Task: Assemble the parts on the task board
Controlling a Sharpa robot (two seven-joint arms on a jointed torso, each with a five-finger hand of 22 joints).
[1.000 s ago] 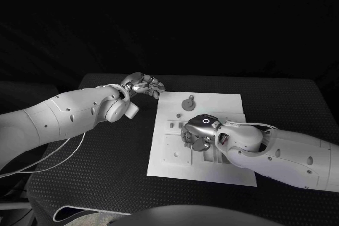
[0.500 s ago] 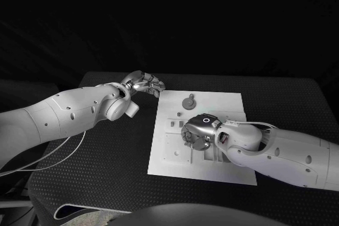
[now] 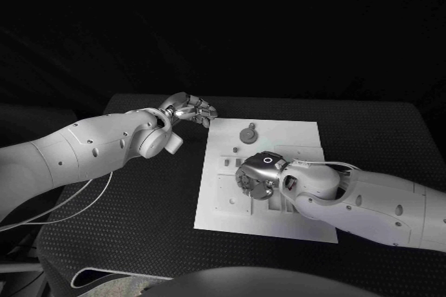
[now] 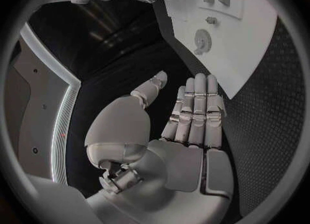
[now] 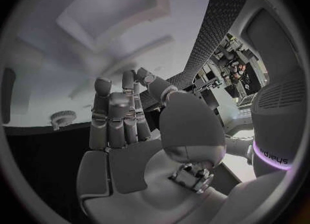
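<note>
So the right hand (image 3: 256, 179) is hovering over the middle of the task board (image 3: 279, 226), fingers curled close together, gripping nothing. The left hand (image 3: 191, 110) is sitting open just off the board's far corner, round part (image 3: 248, 134) lying near it

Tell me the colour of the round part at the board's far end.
Grey, the round part on the white task board; head view shows it best.

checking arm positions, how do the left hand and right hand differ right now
The left hand is off the task board, over black table by its far left corner; the right hand is over the board's middle. The left hand's fingers are straight and together; the right hand's fingers bend. Both hold nothing.
</note>
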